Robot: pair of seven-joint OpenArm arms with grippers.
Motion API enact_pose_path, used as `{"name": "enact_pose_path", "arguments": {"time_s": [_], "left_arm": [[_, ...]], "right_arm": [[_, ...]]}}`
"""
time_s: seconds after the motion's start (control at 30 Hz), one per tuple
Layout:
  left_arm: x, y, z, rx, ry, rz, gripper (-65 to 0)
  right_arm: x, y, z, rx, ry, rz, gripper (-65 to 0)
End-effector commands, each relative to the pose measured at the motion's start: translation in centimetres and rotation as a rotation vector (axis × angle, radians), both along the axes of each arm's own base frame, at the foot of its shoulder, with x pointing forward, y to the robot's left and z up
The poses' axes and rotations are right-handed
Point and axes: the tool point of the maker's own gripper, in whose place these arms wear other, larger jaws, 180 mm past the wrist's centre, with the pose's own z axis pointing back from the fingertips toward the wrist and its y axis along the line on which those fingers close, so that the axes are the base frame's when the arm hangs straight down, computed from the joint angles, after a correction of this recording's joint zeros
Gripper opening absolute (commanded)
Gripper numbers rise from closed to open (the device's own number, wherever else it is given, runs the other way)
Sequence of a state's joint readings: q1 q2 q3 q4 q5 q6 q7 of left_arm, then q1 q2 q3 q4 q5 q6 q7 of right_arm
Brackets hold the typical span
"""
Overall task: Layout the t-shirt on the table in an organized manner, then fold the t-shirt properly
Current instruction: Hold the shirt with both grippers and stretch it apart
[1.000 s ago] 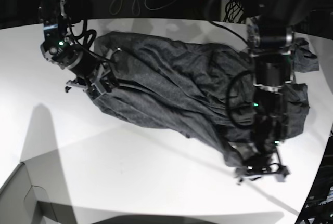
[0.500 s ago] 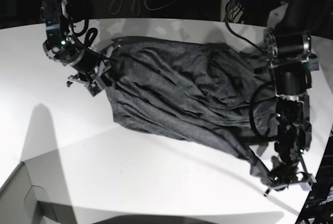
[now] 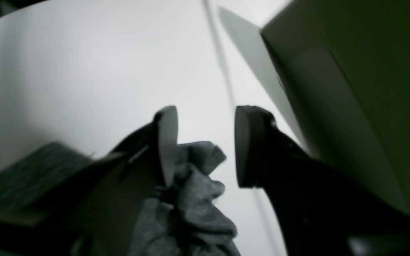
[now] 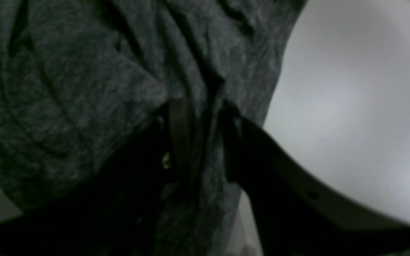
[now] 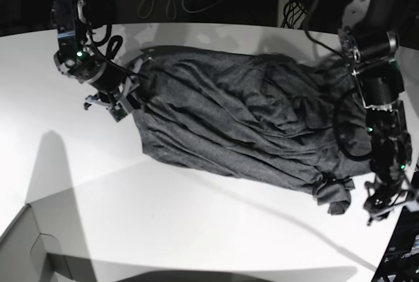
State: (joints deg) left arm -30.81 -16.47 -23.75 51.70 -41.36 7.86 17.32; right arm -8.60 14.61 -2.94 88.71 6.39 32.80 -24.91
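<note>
T-shirt: the dark grey t-shirt (image 5: 242,125) is lying rumpled across the upper middle of the base view, stretching from upper left down to a bunched knot at the lower right.
Table: the white table (image 5: 131,210) is carrying the whole shirt, with bare surface showing below and to the left of it.
Right gripper: your right gripper (image 5: 120,100) is sitting at the upper left of the base view, at the shirt's left edge. In the right wrist view its jaws are standing part open over the cloth.
Left gripper: your left gripper (image 3: 205,145) is hanging at the lower right of the base view, just beside the bunched corner. In the left wrist view its jaws are standing spread, with crumpled cloth lying beyond them and both pads bare.
</note>
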Motion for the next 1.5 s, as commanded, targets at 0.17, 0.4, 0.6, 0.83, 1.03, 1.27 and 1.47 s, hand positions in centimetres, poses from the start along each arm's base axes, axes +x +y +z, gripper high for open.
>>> {"name": "enact_pose_path", "arguments": {"time_s": [0.17,0.4,0.6,0.83,1.03,1.27,1.47], "left_arm": [[-0.1,1.9,2.3,0.004,-0.069,0.045,-38.5],[-0.7,-2.9,-1.7,-0.057,-0.022,-0.01,-38.4],[0.1,-4.3,-1.5,-0.081,-0.037,-0.019,-38.4],[0.4,-4.1,-5.4,-0.142,0.073,-0.007,-38.4],[1.3,-4.9,-6.2,-0.184,0.107,-0.012,-38.3],[1.8,-4.8,-6.1,-0.054,0.099,0.003,-38.3],[2.3,-6.4,-7.4,0.103,0.137,-0.037,-38.9]], "right_arm": [[0.8,0.0,1.2,0.019,-0.043,0.002,-49.5],[0.8,0.1,1.3,0.022,-0.045,0.001,-49.5],[0.8,0.0,1.2,0.021,-0.043,0.001,-49.5],[0.8,-0.1,1.2,0.017,-0.044,0.001,-49.5],[0.8,-0.1,1.2,0.017,-0.044,0.001,-49.5],[-0.2,0.0,0.8,0.018,-0.025,0.003,-49.5],[-0.6,-0.1,0.5,0.017,-0.016,0.002,-49.5]]}}
